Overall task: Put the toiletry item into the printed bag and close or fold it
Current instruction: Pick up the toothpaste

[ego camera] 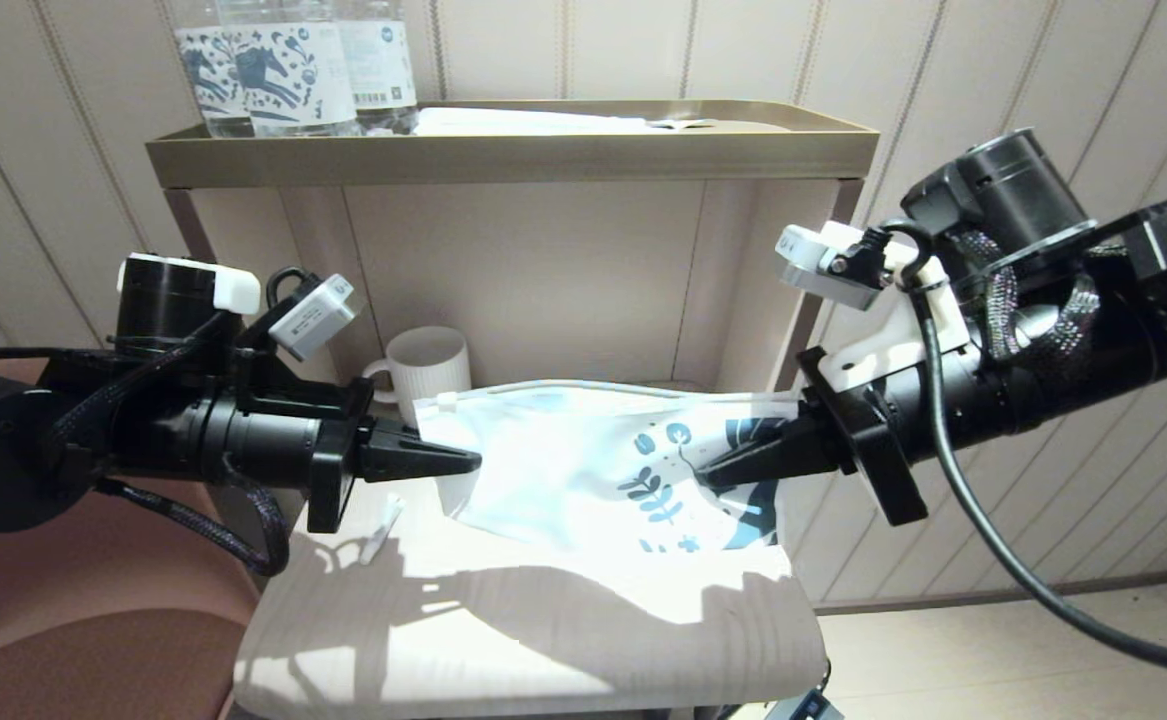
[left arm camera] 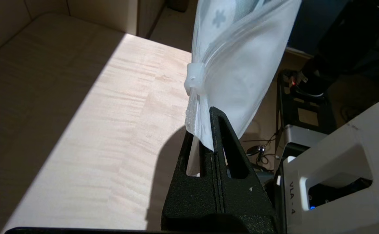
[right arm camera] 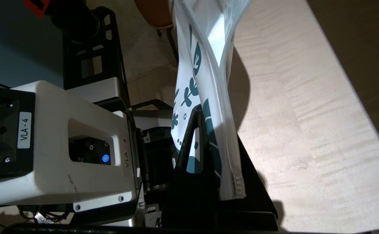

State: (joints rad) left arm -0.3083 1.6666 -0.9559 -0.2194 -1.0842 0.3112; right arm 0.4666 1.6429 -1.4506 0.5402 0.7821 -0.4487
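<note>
Pinching printed bag point(ego camera: 583, 460) ends: left hand point(ego camera: 468, 462), right hand point(ego camera: 708, 470), both clamped tight.

1. Cream panelled wall point(ego camera: 993, 90) with thin vertical grooves fills the back.
2. A brass-edged upper shelf point(ego camera: 503, 155) tops an open niche.
3. The pale wood-grain tabletop point(ego camera: 543, 640) below is sunlit, crossed by hard shadows.
4. A reddish-brown seat point(ego camera: 73, 620) stands alongside; beige floor point(ego camera: 993, 670) opposite.

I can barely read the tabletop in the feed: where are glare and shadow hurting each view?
Head view: sun washes out the printed bag, and arm shadows darken the table front. Left wrist view: a hard sun-shadow edge runs diagonally across the table; the bag glows translucent. Right wrist view: the bag's shadow falls beside it.
</note>
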